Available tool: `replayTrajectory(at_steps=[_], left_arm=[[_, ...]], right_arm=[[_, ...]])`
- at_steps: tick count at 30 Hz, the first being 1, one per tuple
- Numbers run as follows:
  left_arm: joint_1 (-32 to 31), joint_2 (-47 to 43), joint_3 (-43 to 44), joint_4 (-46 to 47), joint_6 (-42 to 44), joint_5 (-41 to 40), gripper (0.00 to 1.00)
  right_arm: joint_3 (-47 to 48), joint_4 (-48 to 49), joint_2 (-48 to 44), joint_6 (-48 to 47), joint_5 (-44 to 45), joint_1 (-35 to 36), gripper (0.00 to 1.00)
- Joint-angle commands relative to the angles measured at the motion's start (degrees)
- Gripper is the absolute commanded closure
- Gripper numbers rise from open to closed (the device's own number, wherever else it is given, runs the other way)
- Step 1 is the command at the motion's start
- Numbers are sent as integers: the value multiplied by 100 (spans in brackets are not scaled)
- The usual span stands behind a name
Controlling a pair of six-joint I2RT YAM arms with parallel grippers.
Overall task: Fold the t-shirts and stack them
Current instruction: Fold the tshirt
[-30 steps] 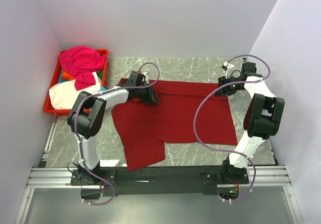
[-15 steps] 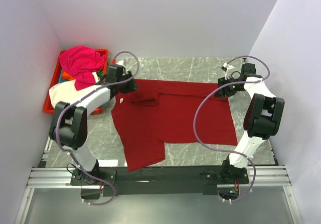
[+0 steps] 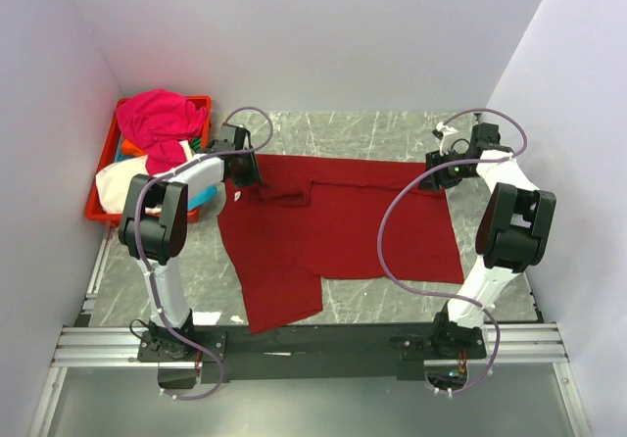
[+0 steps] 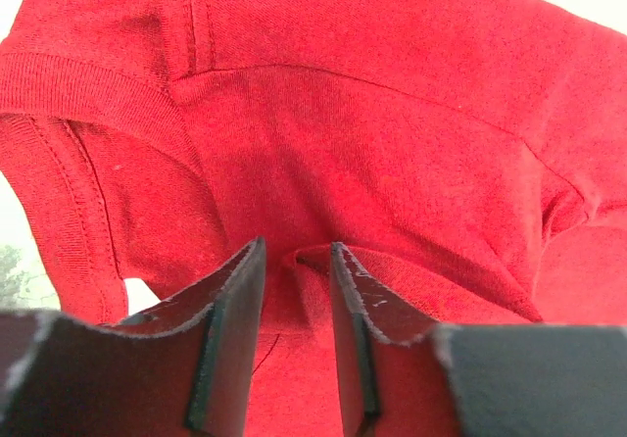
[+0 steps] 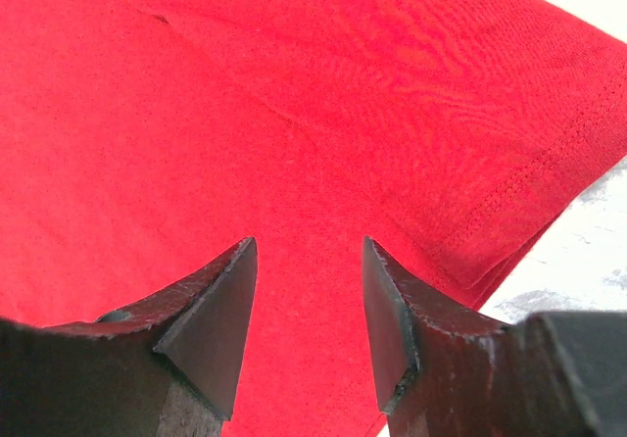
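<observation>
The large dark red t-shirt (image 3: pixel 343 223) lies spread on the marble table. My left gripper (image 3: pixel 245 169) is down on its far left shoulder. In the left wrist view the gripper (image 4: pixel 297 249) has its jaws a narrow gap apart, with a small ridge of the red cloth (image 4: pixel 392 123) bunched between the tips. My right gripper (image 3: pixel 438 174) hovers above the shirt's far right corner. In the right wrist view it (image 5: pixel 310 243) is open, with flat cloth (image 5: pixel 245 94) under it and the hem (image 5: pixel 549 177) at the right. Magenta (image 3: pixel 160 119) and cream-white (image 3: pixel 125 184) shirts are heaped in the crate.
The red plastic crate (image 3: pixel 98 214) stands at the far left against the wall, heaped above its rim. Grey walls close in the left, far and right sides. Bare marble (image 3: pixel 372 128) shows beyond the shirt and at the near left (image 3: pixel 132 280).
My left gripper has moved left from the shirt's collar to its far left shoulder, and the collar fold now shows. The right arm has not moved.
</observation>
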Motion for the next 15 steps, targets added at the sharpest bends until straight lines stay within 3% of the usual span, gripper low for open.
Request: replayTrajectory(at_steps=[1,8,13,15], left_arm=[[-15,1,184,-43,159,11,63],[-15,141,290,-87,185,230,74],[-15,1,220,-79,176,389,100],[-15,-200,89,-35,159,424,100]], right_arm=[[-15,88,-246,-24,-100,-20,46],[-24,79,-273,-33,-83,-28,46],[-15,61,-281,-33,-83,-28,46],[-15,61,-290,-42,-92,-28,46]])
